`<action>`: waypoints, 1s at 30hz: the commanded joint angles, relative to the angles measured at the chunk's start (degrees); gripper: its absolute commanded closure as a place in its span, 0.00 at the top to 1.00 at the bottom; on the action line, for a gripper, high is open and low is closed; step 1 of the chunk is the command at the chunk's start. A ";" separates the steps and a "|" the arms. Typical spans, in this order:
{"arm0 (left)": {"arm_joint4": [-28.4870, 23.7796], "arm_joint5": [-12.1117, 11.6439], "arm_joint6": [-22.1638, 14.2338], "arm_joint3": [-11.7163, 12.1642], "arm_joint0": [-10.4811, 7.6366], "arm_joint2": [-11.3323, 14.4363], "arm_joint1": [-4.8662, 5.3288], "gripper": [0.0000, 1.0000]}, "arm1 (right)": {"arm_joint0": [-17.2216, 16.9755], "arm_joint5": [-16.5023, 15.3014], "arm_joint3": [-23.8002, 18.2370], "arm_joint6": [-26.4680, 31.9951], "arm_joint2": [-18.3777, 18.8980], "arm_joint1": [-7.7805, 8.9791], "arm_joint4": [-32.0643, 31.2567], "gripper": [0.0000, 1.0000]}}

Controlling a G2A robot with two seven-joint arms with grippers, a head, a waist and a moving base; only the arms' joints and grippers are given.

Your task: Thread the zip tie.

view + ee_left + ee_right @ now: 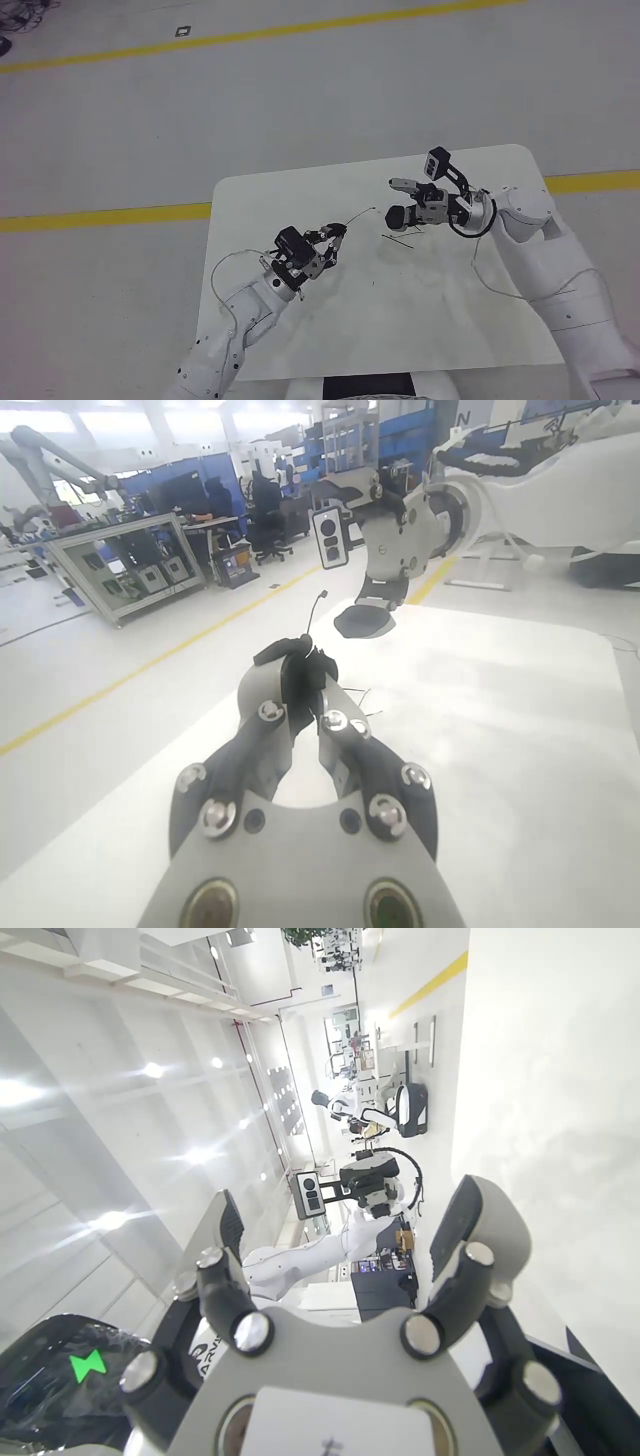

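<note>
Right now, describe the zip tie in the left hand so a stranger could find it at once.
Over the white table, find the left hand. The zip tie is the thin strand pinched in it, pointing toward the right hand. Unlike the loose strands lying flat nearby, it is held off the table.

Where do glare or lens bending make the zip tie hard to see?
Top view: even light, but the zip tie is a faint thread on the white table. Left wrist view: bright glare hazes the background; the tie shows dark, sticking out of the left gripper. Right wrist view: ceiling lamps flare into stars.
</note>
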 commanded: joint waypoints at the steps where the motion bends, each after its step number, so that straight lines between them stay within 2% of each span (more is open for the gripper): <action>1: -0.35 0.21 0.69 0.13 -0.18 0.34 -0.06 0.00 | -0.67 1.23 0.42 -0.03 -0.51 -0.11 2.25 1.00; 3: 3.18 1.74 1.20 -0.06 -0.48 0.34 0.06 0.00 | -0.28 3.32 1.73 1.55 -1.05 -0.14 4.55 1.00; 6: 5.07 2.38 3.54 -0.03 -0.30 0.59 0.17 0.00 | 1.06 7.81 4.83 5.42 -2.23 -0.33 9.66 1.00; 8: 6.54 2.74 3.79 0.29 -0.48 0.47 0.35 0.00 | 2.12 8.79 6.46 6.09 -2.71 -0.44 11.35 1.00; 11: 6.54 3.71 3.77 0.30 -1.50 1.00 1.24 0.00 | 3.50 10.00 8.72 6.62 -3.70 -0.65 13.59 1.00; 17: 6.54 6.96 2.88 0.11 -3.64 4.09 4.53 0.00 | 5.94 10.47 12.05 6.78 -5.18 -0.70 13.99 1.00; 18: 6.54 7.54 2.80 0.05 -4.01 4.74 5.08 0.00 | 6.18 10.51 12.33 6.87 -5.38 -0.71 14.16 0.90; 19: 6.54 7.83 2.55 -0.04 -4.72 5.80 5.86 0.00 | 6.52 10.62 12.64 7.25 -5.72 -0.70 14.15 0.73; 20: 6.54 8.20 2.64 -0.09 -5.35 6.59 6.45 0.00 | 6.76 10.62 12.94 7.50 -5.93 -0.69 14.25 0.65; 21: 6.54 8.50 2.74 -0.08 -5.54 6.82 6.64 0.00 | 7.00 10.62 13.21 7.66 -6.14 -0.69 14.36 0.48; 30: 6.54 8.50 2.74 -0.08 -5.54 6.82 6.64 0.00 | 9.00 10.15 15.46 7.64 -8.33 -0.84 14.71 0.35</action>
